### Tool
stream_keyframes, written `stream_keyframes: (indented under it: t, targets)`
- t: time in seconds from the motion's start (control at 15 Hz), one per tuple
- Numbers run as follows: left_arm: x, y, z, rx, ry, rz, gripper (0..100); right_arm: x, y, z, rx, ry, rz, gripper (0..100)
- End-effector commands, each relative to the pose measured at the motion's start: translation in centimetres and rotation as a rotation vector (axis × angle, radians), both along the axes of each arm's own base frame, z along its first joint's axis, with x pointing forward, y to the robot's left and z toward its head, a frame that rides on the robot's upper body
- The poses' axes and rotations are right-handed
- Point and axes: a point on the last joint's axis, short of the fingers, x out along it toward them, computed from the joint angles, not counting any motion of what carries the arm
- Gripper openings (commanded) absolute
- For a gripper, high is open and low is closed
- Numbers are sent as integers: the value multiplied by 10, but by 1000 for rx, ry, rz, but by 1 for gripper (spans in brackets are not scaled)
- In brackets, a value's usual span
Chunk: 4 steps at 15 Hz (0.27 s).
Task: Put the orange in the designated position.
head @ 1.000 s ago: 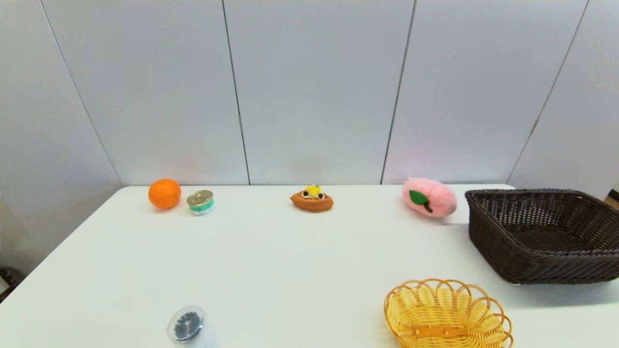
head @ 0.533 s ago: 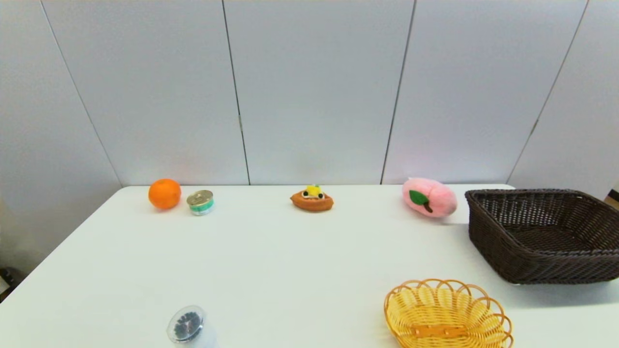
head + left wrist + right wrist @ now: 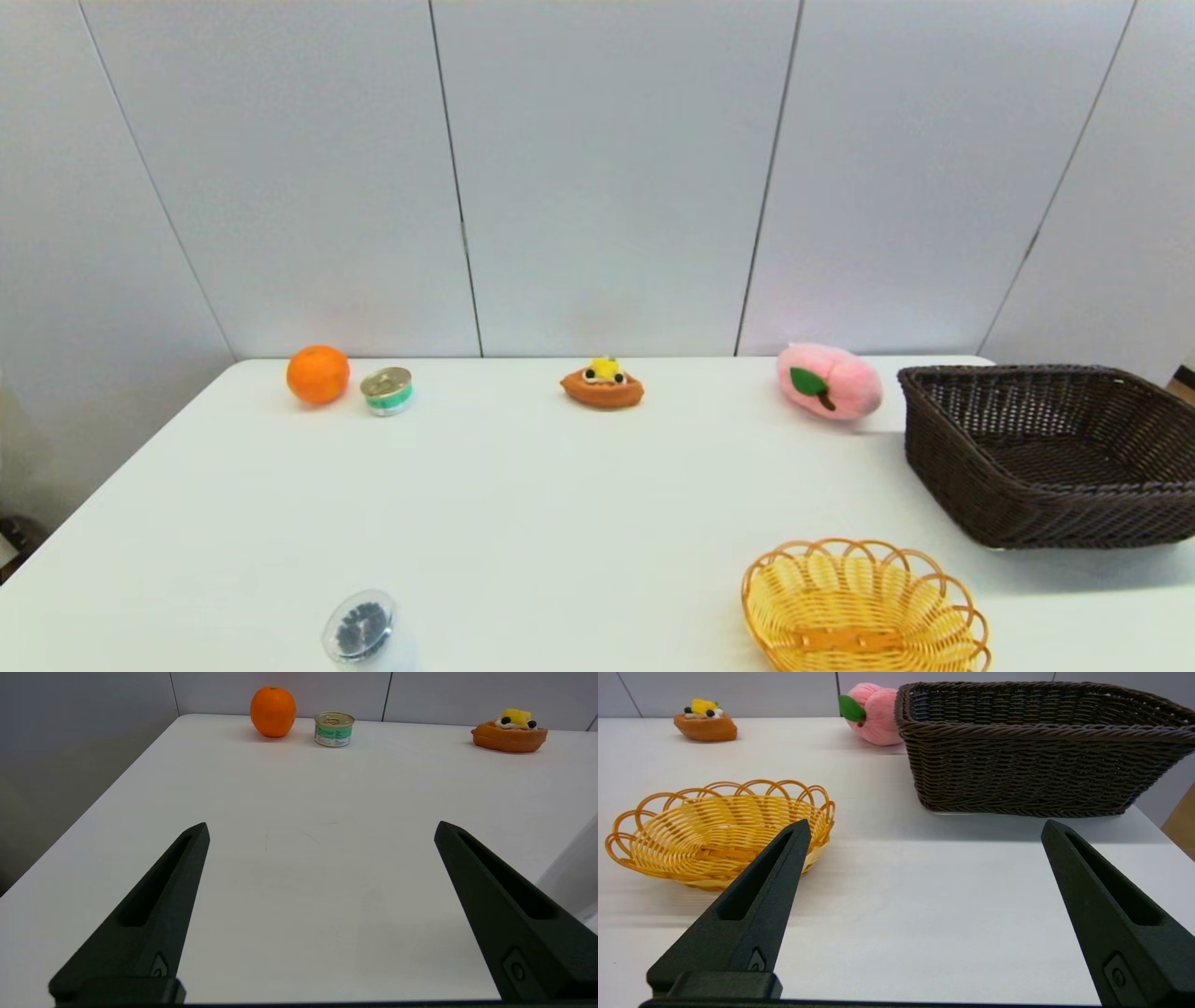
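Orange (image 3: 273, 711) at far table edge, well ahead of spread, empty left claw (image 3: 321, 830).

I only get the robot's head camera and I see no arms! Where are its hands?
Observer: Both are parked low at the near table edge. The left gripper is open, empty, facing the orange.
Operator: What's the right one doing?
Observer: The right gripper is open too, near the yellow basket.
Operator: Does the orange touch the can?
Observer: No. The left wrist view shows bare table between it and the can.
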Motion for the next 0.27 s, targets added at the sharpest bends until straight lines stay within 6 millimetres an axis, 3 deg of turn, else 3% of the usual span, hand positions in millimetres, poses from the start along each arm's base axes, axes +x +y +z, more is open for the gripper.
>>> stream_keyframes:
  t: [0.07,0.27]
  targets:
    - [0,0,0,-1,1,1,100,0,0,0,3,-2,-2,100]
    - [0,0,0,-1,1,1,100,0,0,0,11,-2,-3,100]
